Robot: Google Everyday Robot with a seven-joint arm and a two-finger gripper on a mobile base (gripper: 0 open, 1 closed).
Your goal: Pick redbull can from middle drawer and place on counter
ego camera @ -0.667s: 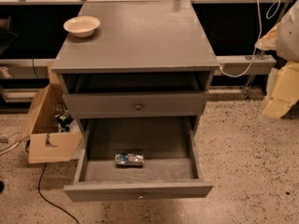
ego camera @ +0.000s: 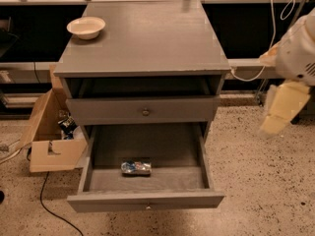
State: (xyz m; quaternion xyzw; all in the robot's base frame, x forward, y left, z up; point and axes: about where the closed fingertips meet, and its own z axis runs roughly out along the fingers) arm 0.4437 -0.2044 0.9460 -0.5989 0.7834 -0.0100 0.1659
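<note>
Cream-white bowl (ego camera: 86,27) stands upright at far left, apart from all else. Open cardboard box (ego camera: 49,141) rests on the speckled floor (ego camera: 261,181) at left, with a black cable (ego camera: 43,195) lying just beside it. Upper drawer front (ego camera: 108,110) carries a dark round knob (ego camera: 145,112) at its centre.

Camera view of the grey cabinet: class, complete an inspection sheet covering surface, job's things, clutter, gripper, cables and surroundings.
Surface: counter, flat grey, with a white bowl at its back left corner.
Job's things: redbull can lies on its side near the front of the open middle drawer; not yet on the counter.
Clutter: open cardboard box on the floor, left of the cabinet.
Gripper: gripper hangs right of the cabinet, apart from the can.
Cables: white cable at back right; black cable on the floor at left.
Surroundings: speckled floor.
</note>
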